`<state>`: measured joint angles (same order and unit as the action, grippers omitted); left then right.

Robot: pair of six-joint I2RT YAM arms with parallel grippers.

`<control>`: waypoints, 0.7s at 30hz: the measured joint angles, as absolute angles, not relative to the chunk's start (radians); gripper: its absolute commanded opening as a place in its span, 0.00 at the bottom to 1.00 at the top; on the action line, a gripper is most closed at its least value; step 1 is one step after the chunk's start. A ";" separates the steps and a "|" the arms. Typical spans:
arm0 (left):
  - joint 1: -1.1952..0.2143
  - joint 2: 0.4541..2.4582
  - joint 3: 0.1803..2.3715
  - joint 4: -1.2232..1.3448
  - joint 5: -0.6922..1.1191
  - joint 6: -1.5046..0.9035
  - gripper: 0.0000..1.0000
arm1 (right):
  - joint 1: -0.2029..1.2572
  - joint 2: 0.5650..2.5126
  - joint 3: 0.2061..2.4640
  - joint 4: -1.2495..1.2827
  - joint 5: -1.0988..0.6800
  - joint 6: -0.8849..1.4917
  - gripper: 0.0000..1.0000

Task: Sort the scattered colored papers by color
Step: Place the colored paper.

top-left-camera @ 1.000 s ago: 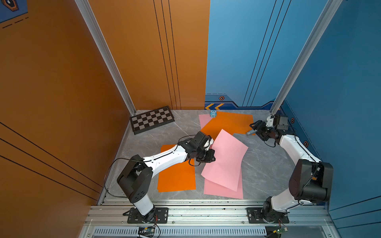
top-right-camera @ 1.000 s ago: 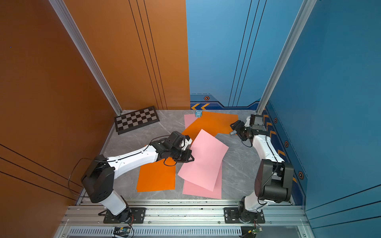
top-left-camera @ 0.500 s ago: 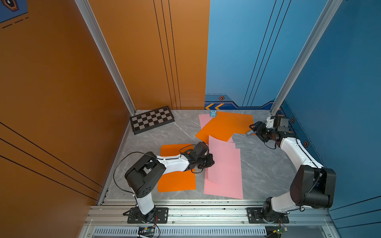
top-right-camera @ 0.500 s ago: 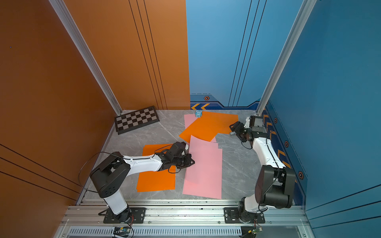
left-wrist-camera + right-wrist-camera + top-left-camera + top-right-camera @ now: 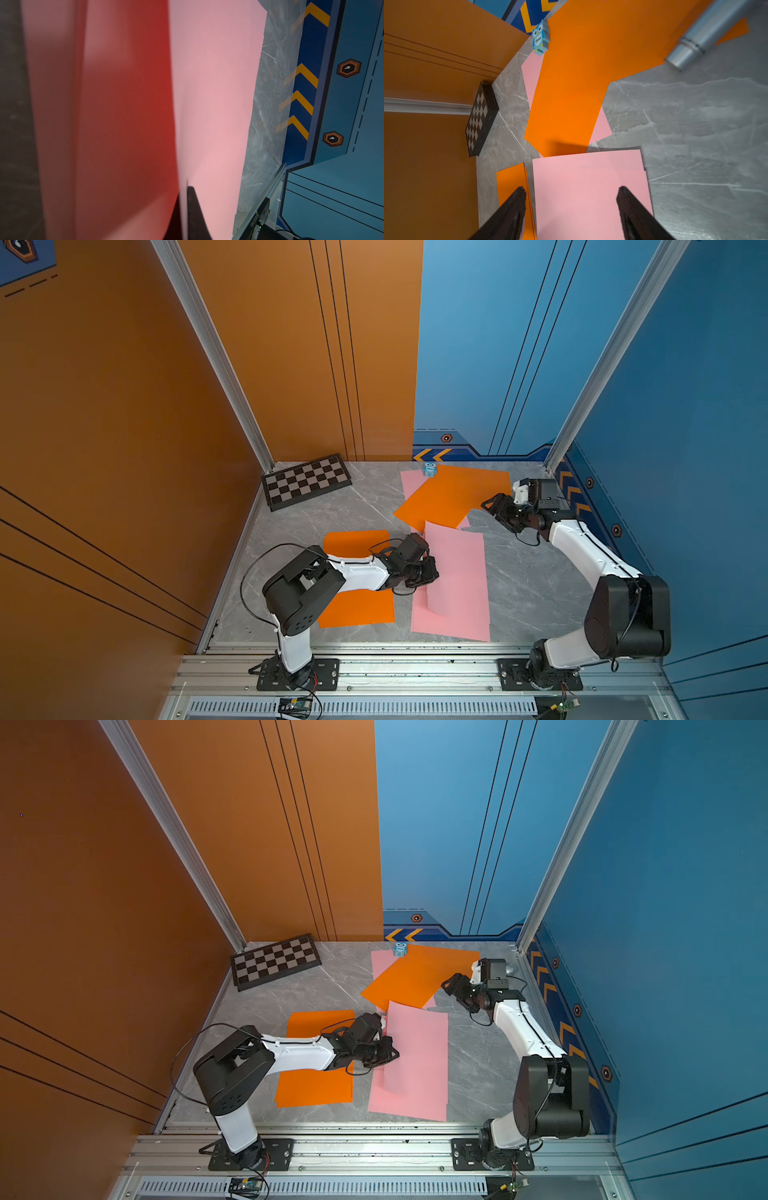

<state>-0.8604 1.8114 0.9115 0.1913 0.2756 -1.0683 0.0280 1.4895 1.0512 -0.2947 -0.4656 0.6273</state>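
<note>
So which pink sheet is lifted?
The top pink sheet, edge curled up in the left fingers; the pink sheet beneath and the far pink sheet lie flat.

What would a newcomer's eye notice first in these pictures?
First, the left end effector, shut on a curling pink sheet above a flat pink sheet at the near edge. Then, at the far side, a large orange sheet lying across another pink one, beside a small blue owl.

Light pink sheets (image 5: 457, 572) stacked near front, top one curled; orange sheets (image 5: 357, 610) beside, behind.
</note>
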 measured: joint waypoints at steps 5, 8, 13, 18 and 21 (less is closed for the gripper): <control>-0.860 1.811 0.886 0.195 0.309 -1.071 0.00 | 0.094 1.490 1.034 -0.299 -0.439 0.624 0.72; -0.858 1.808 0.862 0.194 0.318 -1.071 0.00 | 0.109 1.494 1.033 -0.300 -0.428 0.624 0.71; -0.857 1.808 0.849 0.195 0.325 -1.071 0.00 | 0.137 1.515 1.033 -0.299 -0.413 0.624 0.71; -0.857 1.806 0.849 0.204 0.333 -1.070 0.37 | 0.175 1.539 1.033 -0.299 -0.402 0.624 0.71; -0.857 1.782 0.848 0.217 0.345 -1.069 0.99 | 0.198 1.555 1.032 -0.299 -0.388 0.622 0.67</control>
